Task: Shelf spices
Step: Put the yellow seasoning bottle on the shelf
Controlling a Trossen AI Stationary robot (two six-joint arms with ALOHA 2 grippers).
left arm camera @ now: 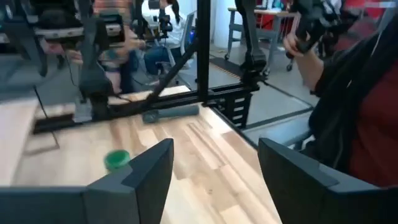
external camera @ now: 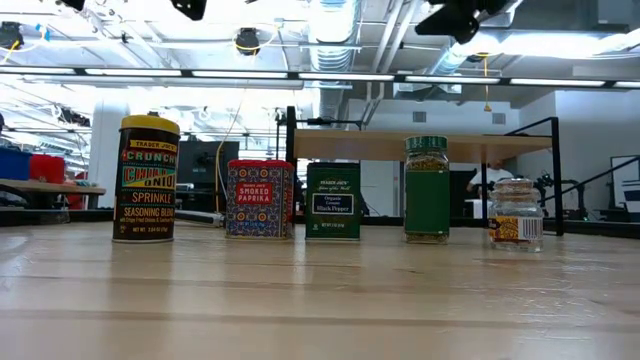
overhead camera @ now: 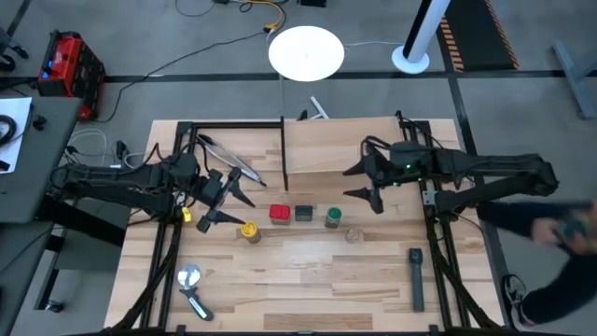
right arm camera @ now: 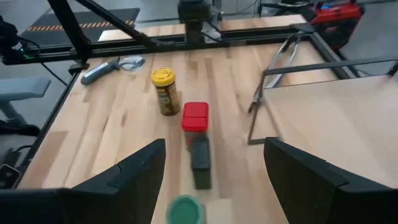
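Standing between both open tools (overhead camera: 224, 198) (overhead camera: 371, 184): five spices (overhead camera: 303, 215).

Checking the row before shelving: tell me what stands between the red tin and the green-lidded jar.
One thing: the dark grey tin stands between the red tin and the green-lidded jar. The high view shows it; the low view shows the same order.

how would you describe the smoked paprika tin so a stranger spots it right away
On the slatted wooden table, five spice containers stand in a row in front of the light-wood shelf. The red square tin is second from the tall yellow-lidded round jar, the row's only red one.
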